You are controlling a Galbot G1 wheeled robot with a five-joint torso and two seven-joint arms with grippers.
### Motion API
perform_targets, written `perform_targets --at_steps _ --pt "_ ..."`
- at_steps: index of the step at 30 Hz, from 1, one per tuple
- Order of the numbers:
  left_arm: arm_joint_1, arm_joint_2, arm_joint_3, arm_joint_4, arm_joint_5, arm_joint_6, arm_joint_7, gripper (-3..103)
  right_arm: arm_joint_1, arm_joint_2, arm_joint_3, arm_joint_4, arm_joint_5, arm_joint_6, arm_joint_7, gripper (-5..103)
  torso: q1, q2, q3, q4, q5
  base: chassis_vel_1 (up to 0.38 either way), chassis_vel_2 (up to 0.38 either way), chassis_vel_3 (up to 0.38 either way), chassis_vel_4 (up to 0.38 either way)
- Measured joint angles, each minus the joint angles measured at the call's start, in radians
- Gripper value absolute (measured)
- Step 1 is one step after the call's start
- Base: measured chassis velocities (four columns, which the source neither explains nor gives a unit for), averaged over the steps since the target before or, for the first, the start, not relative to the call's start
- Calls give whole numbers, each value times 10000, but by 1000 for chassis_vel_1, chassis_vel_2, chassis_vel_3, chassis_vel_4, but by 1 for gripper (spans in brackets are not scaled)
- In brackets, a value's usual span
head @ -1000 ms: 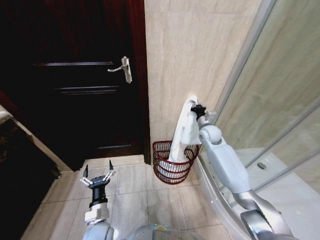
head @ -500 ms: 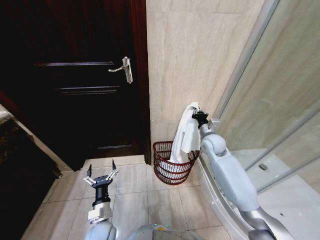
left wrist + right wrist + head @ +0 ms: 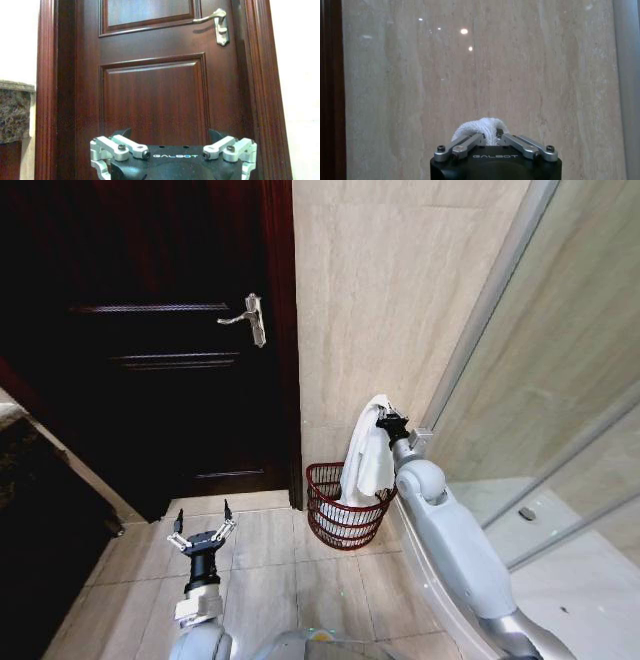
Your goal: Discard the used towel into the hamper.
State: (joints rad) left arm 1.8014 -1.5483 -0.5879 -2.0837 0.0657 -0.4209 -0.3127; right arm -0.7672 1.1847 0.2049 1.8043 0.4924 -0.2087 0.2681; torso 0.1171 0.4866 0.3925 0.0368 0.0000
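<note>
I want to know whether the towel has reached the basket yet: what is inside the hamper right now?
The white towel's lower end hangs inside the hamper, showing through its ribs, while the right gripper pinches its top. The towel and ribs hide whatever else lies at the bottom.

We hold our right arm stretched forward and upward on the right side, its grey forearm rising to a rounded wrist joint. Our right gripper [image 3: 385,420] sits at the top of that reach, its 2 fingers [image 3: 465,144] drawn close together and pinching a fold of the white towel [image 3: 366,455], which hangs down from the grip. In the right wrist view a tuft of the cloth bulges out between the closed fingers. Our left arm stays low on the left, forearm pointing forward. Our left gripper [image 3: 202,532] is spread wide, both fingers apart and holding nothing, tips aimed ahead.
</note>
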Motion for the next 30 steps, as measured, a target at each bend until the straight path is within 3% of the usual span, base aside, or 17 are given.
perform_targets --at_steps 24,30 --pt "90 -23 -173 -51 0 -52 0 100 880 408 -370 -896 17 419 -253 2 2 2 1 1 -2 3 -4 -7 5" --pt "162 -48 -248 -136 9 -59 -3 100 491 728 -370 -1489 -275 802 -742 2 1 2 1 -2 2 0 0 0 0"
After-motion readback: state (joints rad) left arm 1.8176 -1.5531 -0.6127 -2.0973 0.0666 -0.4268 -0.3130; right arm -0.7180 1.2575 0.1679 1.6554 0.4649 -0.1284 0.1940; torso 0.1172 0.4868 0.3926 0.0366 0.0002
